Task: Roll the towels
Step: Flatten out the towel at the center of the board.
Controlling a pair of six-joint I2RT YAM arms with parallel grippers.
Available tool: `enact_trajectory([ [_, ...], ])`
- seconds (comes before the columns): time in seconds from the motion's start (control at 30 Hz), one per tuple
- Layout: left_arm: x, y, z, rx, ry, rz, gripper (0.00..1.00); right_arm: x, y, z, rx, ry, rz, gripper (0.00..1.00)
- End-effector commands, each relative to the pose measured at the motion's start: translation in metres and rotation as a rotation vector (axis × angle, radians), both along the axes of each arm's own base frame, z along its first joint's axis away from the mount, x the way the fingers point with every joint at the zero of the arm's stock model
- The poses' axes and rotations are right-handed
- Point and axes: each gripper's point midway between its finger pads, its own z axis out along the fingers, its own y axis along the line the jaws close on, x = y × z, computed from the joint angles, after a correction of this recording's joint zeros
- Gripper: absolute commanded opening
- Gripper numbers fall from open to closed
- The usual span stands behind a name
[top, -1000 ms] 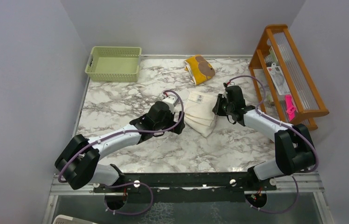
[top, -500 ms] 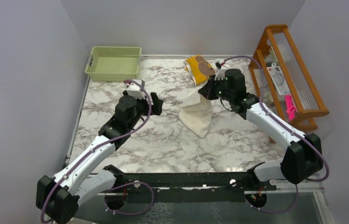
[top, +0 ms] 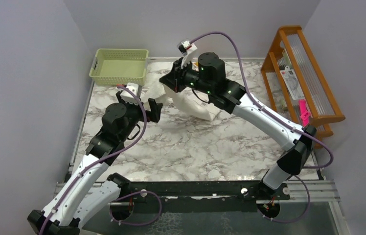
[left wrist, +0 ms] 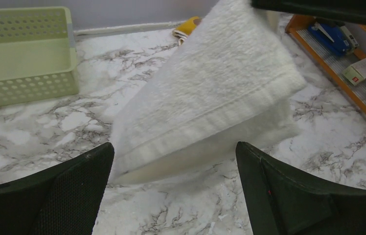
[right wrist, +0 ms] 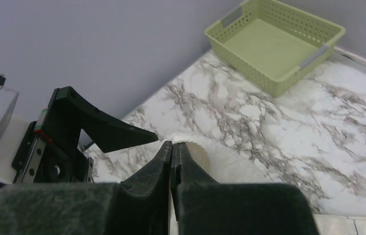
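Presently the soft, limp cream towel [top: 193, 104], pinched at its upper edge by the right pincer [right wrist: 172, 147], is hung slanting to the desk's [top: 195, 142] back middle, and its lower hem, faced by the spread left pincer [left wrist: 173, 145], is judged the best hold.

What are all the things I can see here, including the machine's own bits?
cream-white towel: one, cream-white, mid-table, one end held up, lower end on the marble.
yellow towel: one, mustard, far side of the table, mostly hidden.
basket: one, pale green, far left corner.
wooden rack: one, orange-brown, right edge, holding a pink item and a printed card.
table: one, white marble with grey veins.
left arm, right arm: two, black and white, purple cables.
left claw: one, black, open, facing the cream-white towel.
right claw: one, black, shut on the cream-white towel's upper end.
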Motion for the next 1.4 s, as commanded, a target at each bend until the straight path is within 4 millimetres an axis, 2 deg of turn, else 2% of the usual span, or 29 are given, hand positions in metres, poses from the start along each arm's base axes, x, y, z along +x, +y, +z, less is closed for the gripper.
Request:
enact_trajectory([
  [0.0,-0.013,0.026,0.051,0.001,-0.128,0.075,0.99,-0.013,0.027,0.051,0.055,-0.114,0.049,0.01],
  [0.07,-0.017,0.034,0.059,0.0,-0.145,0.1,0.99,-0.014,0.031,0.068,0.089,-0.14,0.058,0.01],
  [0.2,-0.019,0.041,0.062,0.008,-0.157,0.128,0.99,-0.015,0.033,0.077,0.101,-0.156,0.073,0.01],
  [0.3,-0.017,0.04,0.059,0.011,-0.161,0.127,0.99,-0.019,0.032,0.072,0.098,-0.14,0.087,0.01],
  [0.47,-0.015,0.026,0.06,0.009,-0.202,0.056,0.99,-0.028,0.028,0.064,0.1,-0.117,0.106,0.01],
  [0.57,-0.011,0.028,0.066,0.026,-0.225,0.068,0.99,-0.033,0.027,0.063,0.101,-0.11,0.125,0.01],
  [0.67,-0.011,0.021,0.073,0.028,-0.262,0.028,0.99,-0.036,0.027,0.062,0.1,-0.106,0.137,0.01],
  [0.8,-0.005,0.012,0.069,0.051,-0.252,-0.005,0.92,-0.041,0.031,0.061,0.114,-0.09,0.169,0.01],
  [0.93,0.001,0.009,0.066,0.072,-0.253,-0.009,0.79,-0.048,0.033,0.061,0.129,-0.073,0.209,0.01],
  [1.03,0.004,0.007,0.068,0.082,-0.268,-0.019,0.6,-0.051,0.033,0.058,0.126,-0.067,0.219,0.01],
  [1.17,0.007,0.002,0.073,0.082,-0.277,-0.031,0.01,-0.054,0.031,0.056,0.125,-0.065,0.226,0.01],
  [1.37,0.015,0.008,0.079,0.077,-0.29,0.019,0.0,-0.047,0.017,0.051,0.107,-0.065,0.145,0.01],
])
